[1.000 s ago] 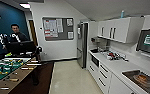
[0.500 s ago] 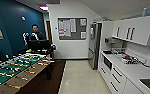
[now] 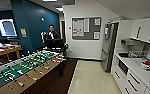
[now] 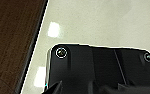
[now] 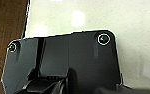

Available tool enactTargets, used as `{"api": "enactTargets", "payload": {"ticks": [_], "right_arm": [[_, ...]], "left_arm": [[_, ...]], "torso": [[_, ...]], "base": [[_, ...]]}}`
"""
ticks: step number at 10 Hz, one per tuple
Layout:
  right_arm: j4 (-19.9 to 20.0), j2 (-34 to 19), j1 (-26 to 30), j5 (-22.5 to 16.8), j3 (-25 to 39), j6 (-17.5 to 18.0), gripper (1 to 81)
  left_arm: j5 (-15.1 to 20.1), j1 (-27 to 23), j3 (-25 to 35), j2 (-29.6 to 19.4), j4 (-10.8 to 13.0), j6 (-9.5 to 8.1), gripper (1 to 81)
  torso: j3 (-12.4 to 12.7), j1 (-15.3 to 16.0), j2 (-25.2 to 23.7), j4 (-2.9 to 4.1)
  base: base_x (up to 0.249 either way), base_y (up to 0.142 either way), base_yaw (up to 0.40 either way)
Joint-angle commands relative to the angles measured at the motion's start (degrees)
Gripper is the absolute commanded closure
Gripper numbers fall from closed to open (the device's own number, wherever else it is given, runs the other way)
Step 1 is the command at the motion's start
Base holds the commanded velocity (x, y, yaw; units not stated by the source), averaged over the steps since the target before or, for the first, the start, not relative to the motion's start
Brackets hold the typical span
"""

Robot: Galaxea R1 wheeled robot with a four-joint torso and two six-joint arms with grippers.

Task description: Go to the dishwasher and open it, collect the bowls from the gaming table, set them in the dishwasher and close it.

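Dishwasher not identifiable from here; I'd guess it sits in the white cabinet run (image 3: 131, 80) on the right. Fingers: can't tell on either arm. Risk: clipping the foosball table (image 3: 23, 70) corner while turning on the pale floor (image 3: 91, 77).

Ceiling lights (image 3: 60, 9) are glowing overhead, washing the white wall beside the noticeboard (image 3: 86, 28) bright, while the blue wall left of that noticeboard is sitting dim. Bright patches are glaring off the pale floor (image 4: 96, 22) in both wrist views. Everything is looking soft and blurred, with lines bending toward the head view's edges.
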Motion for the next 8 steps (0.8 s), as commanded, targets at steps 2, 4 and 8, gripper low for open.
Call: {"api": "enactTargets", "payload": {"ticks": [2,4,8], "right_arm": [[-0.05,-0.03,3.46,-2.68,0.55,-0.09,1.0],[-0.13,0.06,3.46,-2.68,0.64,-0.17,1.0],[-0.22,0.06,3.28,-2.68,0.72,-0.17,1.0]], "left_arm": [[2.27,-3.71,-0.51,-0.37,0.49,0.3,1.0],[2.36,-3.7,-0.78,-0.28,0.32,0.21,1.0],[2.36,-3.71,-0.78,-0.02,0.4,0.21,1.0]], "torso": [[0.0,0.0,0.0,0.0],[0.0,0.0,0.0,0.0],[0.0,0.0,0.0,0.0]], "base": [[0.0,0.0,0.375],[0.0,0.0,0.374],[0.0,0.0,0.375]]}}
